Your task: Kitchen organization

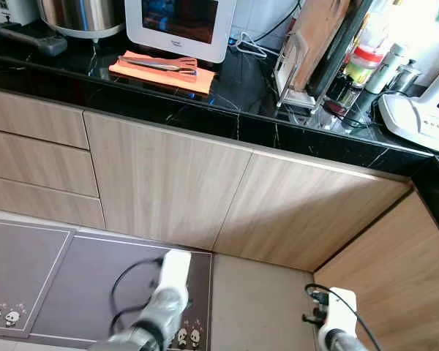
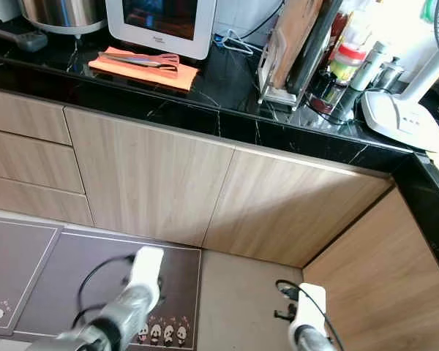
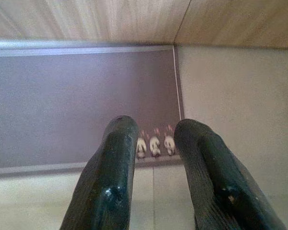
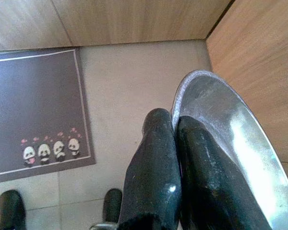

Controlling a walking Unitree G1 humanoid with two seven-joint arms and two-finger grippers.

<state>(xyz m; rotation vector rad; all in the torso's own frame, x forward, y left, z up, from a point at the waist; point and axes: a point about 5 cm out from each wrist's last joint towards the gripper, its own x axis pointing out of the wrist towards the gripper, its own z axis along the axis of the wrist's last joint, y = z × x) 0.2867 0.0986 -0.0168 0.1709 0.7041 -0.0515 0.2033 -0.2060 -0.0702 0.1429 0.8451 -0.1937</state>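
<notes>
Both arms hang low in front of the cabinet doors [image 1: 205, 197]. The left gripper [image 3: 156, 143] points down at the floor, its two black fingers [image 3: 117, 158] parted with nothing between them. The right gripper [image 4: 175, 139] is clamped on what looks like a metal plate [image 4: 230, 139], fingers pressed together at its rim.

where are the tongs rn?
Tongs lie on the orange mat on the black countertop, upper left in the head views, before the white appliance.
</notes>
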